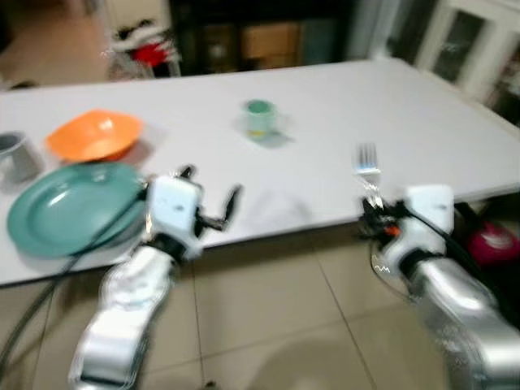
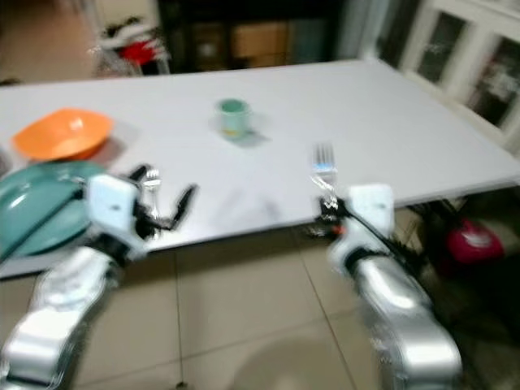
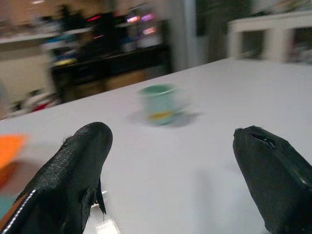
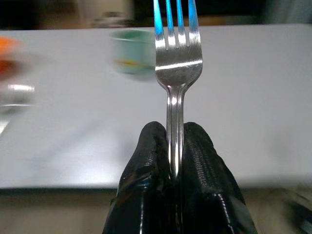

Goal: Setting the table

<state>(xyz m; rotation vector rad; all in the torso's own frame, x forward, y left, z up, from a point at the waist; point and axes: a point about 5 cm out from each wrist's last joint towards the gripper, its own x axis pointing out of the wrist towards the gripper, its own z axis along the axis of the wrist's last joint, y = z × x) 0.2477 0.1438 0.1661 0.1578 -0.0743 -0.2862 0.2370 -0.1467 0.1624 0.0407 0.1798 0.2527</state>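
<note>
White counter [image 1: 422,130] carries teal plate [image 1: 69,207], orange bowl [image 1: 93,134], green mug [image 1: 259,118]. Right gripper [image 4: 175,146] clamped on fork [image 4: 176,53] handle, tines upright, at the counter's near edge. Left gripper [image 1: 213,197] hovers beside the plate, fingers [image 3: 73,170] spread apart. Frames blurred.

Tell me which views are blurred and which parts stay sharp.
Left eye view: soft all over, the green mug, orange bowl and teal plate smeared as if by motion. Right eye view: equally soft. Left wrist view: the open left gripper is crisp, the mug and shelves behind blurred. Right wrist view: the right gripper and fork are sharp, the background hazy.
</note>
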